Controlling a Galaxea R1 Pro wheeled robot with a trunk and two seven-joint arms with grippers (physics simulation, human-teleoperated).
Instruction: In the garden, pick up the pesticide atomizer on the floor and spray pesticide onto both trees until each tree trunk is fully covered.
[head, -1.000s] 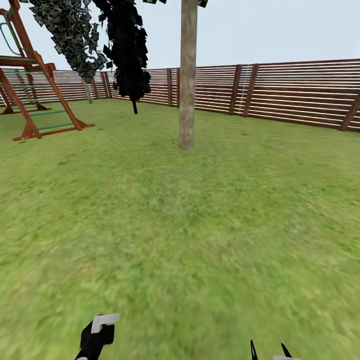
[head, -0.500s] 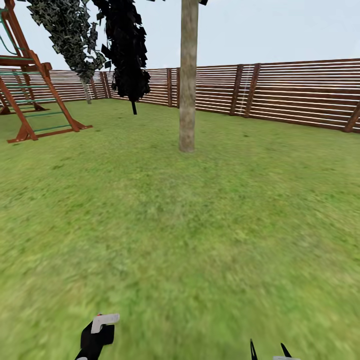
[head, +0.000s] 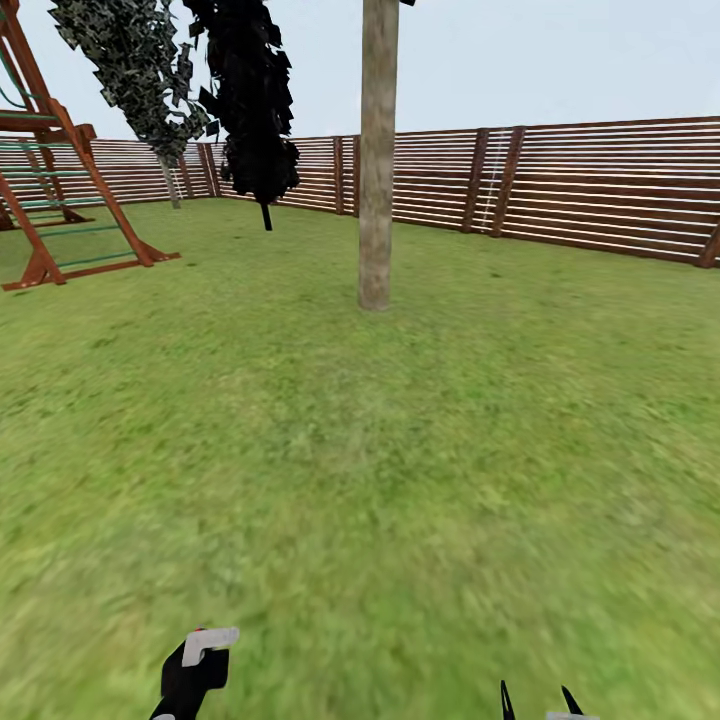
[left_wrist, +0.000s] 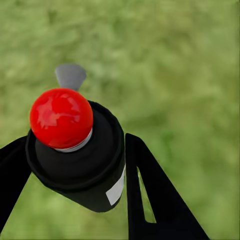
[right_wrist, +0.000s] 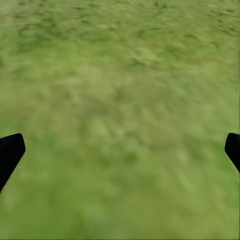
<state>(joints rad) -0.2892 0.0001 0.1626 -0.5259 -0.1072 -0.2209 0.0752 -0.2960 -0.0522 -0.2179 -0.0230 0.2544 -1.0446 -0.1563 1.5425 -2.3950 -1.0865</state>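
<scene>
Our left gripper (left_wrist: 75, 165) stands clamped on the pesticide atomizer (left_wrist: 75, 150); our right gripper (right_wrist: 120, 150) hangs spread and empty over the floor (head: 400, 480). The tree trunk (head: 377, 160) stands well ahead: spraying from here would likely fall short.

Green lawn (head: 400, 480) runs unbroken to the brown slatted fence (head: 600, 185) at its far edge. A pale tree trunk (head: 377, 160) stands mid-lawn; a wooden climbing frame (head: 60, 180) rests near the far left corner, with two dark-foliaged trees (head: 250, 100) beside the fence.
</scene>
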